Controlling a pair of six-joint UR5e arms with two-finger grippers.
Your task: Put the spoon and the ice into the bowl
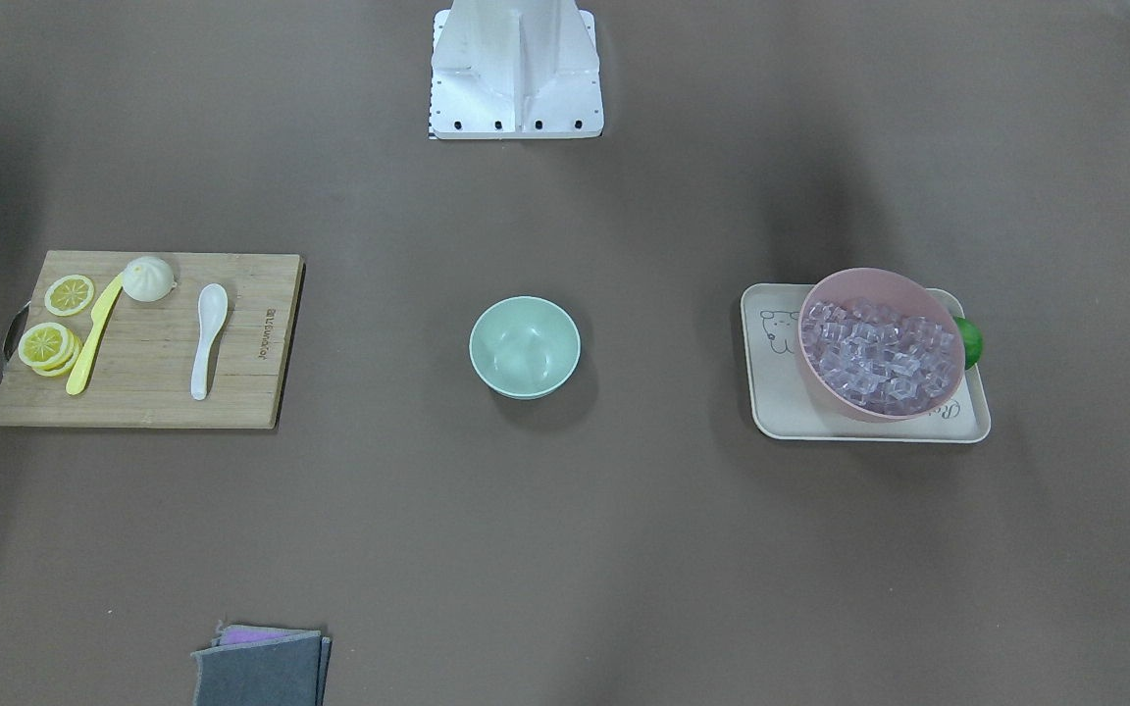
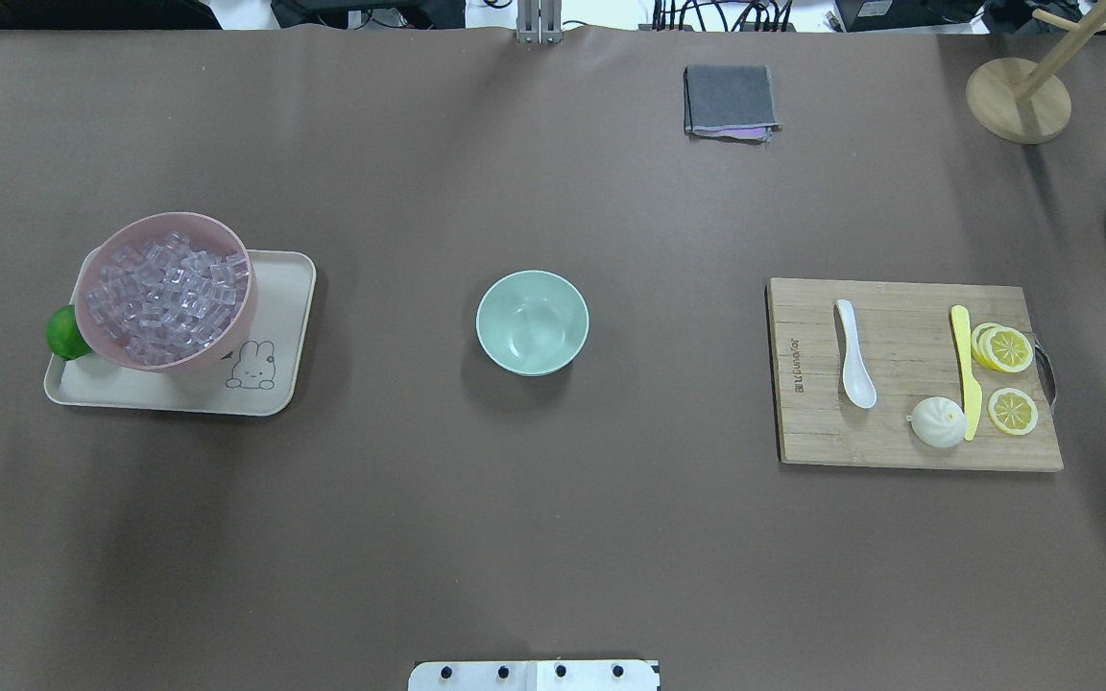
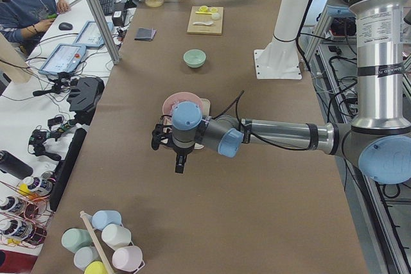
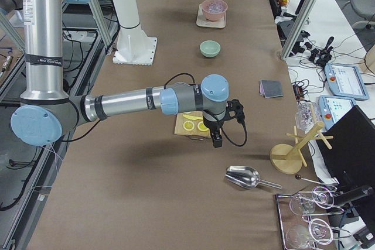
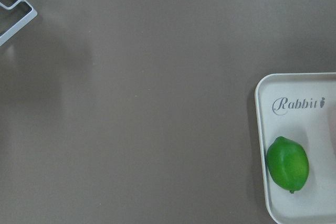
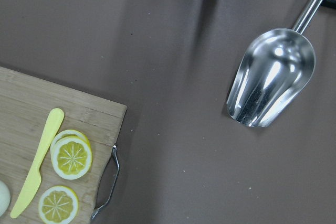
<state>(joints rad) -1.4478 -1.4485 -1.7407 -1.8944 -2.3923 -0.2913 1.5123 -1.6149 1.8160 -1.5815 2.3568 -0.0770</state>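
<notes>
I can't tell whether either claw is open. The left gripper hangs just beside the tray, where a pink bowl holds the ice. The right gripper hovers by the cutting board bearing the spoon. The mint bowl sits between them, well apart from both.

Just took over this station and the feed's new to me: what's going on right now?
No step is done yet. The left gripper hangs above the table beside the tray, and the right gripper by the cutting board; I can't tell if they're open. The spoon lies on that board, the ice fills the pink bowl, and the mint-green bowl stands empty mid-table.
</notes>
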